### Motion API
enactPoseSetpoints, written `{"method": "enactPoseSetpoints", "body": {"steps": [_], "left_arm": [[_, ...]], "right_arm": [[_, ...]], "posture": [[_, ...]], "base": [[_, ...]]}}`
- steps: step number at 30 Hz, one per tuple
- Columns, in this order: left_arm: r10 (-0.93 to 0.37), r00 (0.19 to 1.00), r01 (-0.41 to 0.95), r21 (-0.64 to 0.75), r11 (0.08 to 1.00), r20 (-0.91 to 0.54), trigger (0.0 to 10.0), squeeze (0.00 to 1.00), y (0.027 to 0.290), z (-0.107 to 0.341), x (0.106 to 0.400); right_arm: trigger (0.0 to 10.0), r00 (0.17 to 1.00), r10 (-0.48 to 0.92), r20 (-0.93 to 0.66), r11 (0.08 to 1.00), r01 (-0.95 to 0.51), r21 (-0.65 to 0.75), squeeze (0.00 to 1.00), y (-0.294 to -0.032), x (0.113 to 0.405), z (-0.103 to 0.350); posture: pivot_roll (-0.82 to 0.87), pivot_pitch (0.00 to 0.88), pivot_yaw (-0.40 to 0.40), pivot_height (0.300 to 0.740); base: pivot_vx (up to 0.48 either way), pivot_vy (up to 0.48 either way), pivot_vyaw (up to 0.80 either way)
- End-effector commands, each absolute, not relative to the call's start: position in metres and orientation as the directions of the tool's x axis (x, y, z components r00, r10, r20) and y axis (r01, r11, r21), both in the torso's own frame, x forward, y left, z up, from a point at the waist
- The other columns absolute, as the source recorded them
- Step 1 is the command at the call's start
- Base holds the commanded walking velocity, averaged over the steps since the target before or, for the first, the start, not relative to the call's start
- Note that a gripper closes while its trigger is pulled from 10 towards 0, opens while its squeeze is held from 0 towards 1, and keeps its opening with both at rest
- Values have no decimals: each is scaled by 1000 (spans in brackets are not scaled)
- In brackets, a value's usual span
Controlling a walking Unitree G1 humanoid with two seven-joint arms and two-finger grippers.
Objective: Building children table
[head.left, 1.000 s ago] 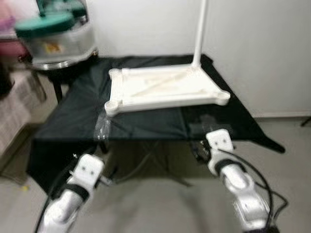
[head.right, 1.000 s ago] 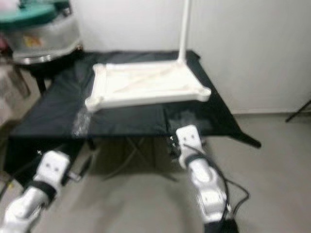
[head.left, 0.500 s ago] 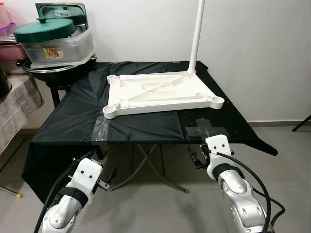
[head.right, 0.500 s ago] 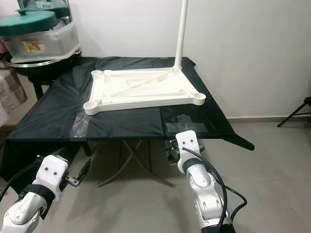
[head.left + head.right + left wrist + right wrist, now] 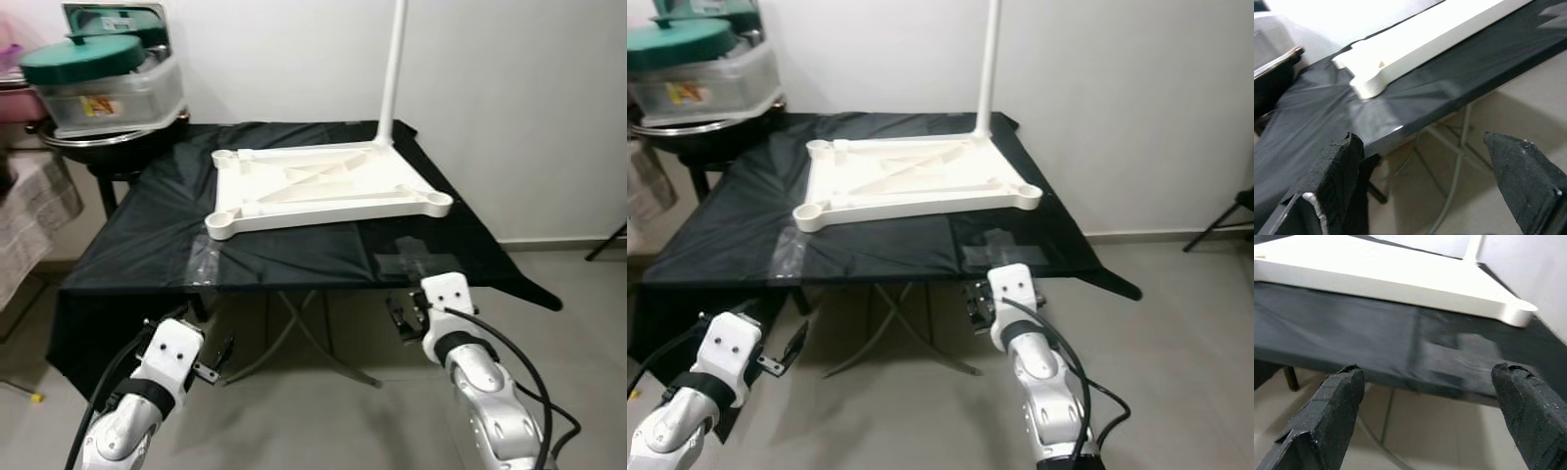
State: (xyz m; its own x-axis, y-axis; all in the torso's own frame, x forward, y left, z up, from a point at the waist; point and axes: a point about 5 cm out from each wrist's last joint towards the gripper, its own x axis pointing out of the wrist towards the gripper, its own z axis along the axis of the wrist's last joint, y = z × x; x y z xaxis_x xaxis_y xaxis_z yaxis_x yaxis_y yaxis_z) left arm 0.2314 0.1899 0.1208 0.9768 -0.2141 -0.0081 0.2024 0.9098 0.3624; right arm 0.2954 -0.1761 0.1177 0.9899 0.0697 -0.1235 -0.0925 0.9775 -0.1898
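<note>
A white children's table top (image 5: pixel 323 186) lies upside down on a black-draped folding table (image 5: pixel 147 245). One white leg (image 5: pixel 392 69) stands upright in its far right corner socket; the other corner sockets are bare. My left gripper (image 5: pixel 214 357) hangs low in front of the draped table's near left edge, open and holding nothing, as the left wrist view (image 5: pixel 1430 181) also shows. My right gripper (image 5: pixel 402 315) sits just below the near right edge, also open and holding nothing (image 5: pixel 1427 416).
A clear container with a green lid (image 5: pixel 98 83) rests on a round stand at the back left. Tape patches (image 5: pixel 416 259) stick to the black cloth. The folding table's metal legs (image 5: pixel 294 333) cross underneath. A patterned cloth (image 5: pixel 29 215) hangs at left, and a white wall stands behind.
The blurred picture from a second ago is sharp now, and the view has shifted slightly. Both arms hold much the same place below the table's edge.
</note>
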Motion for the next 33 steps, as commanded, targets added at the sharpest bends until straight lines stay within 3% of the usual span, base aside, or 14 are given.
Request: {"method": "enactPoseSetpoints", "body": {"steps": [1,24,33], "left_arm": [[-207,978,203,365,909,-28,10000,0,194,118,231],[-240,970,238,380,894,-42,10000,0,189,116,229],[-241,969,240,368,898,-43,10000,0,188,115,229]], "right_arm": [[10000,988,86,-129,980,-107,-166,0,-170,295,114],[10000,987,82,-138,982,-104,-160,0,-170,295,114],[10000,987,80,-138,982,-102,-159,0,-170,295,114]], "posture": [[11,0,-40,740],[8,0,-41,740],[8,0,-43,740]], "base": [[0,0,0],[0,0,0],[-437,0,0]]}}
